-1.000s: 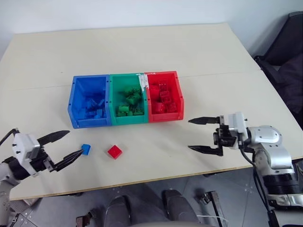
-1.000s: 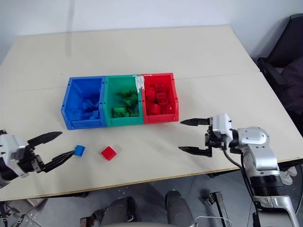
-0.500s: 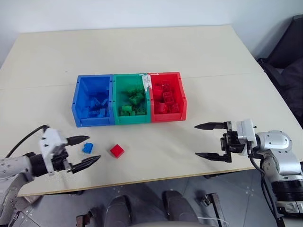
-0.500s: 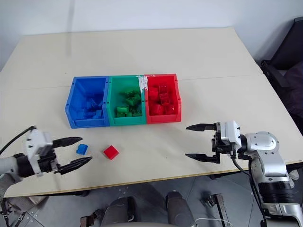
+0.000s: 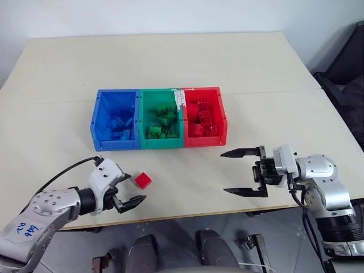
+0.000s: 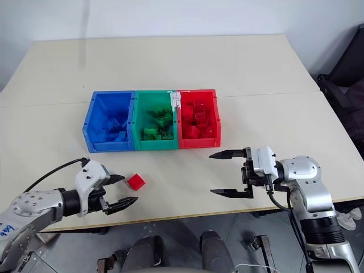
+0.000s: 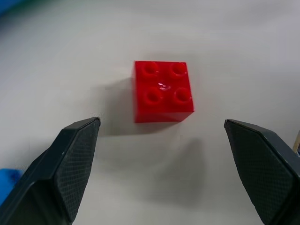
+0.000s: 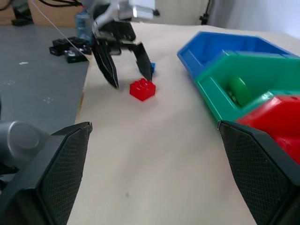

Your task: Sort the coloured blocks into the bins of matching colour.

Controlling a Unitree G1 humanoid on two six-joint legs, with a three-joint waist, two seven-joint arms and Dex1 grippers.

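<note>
**Left gripper swings in on the red block**

Since a second ago the left gripper (image 6: pixel 116 193) has swung inward from beside the blue block to the red block (image 6: pixel 136 181), tilting down toward it. Fingers spread wide, empty. In the left wrist view the red block (image 7: pixel 162 90) sits studs up, centred in the gap ahead of the fingertips (image 7: pixel 77 140), not touching them, so this looks like line-up for a pick, not yet a grasp.

Blue block (image 8: pixel 152 70) lies just behind the left gripper in the right wrist view, near the red one; a sliver of it (image 7: pixel 8 180) shows at the left wrist view's edge. Both blocks lie loose on the tabletop (image 6: pixel 187 68), in front of the bins and well apart from them.

Bins in a row: blue bin (image 6: pixel 90 123), green bin (image 6: pixel 156 145), red bin (image 6: pixel 215 114), each already holding bricks of its colour. Probably two blocks left to sort.

Right gripper (image 6: pixel 230 173) hangs above the tabletop below the red bin, wide open, empty, pointing inward; it has barely shifted. Likely waiting.
</note>
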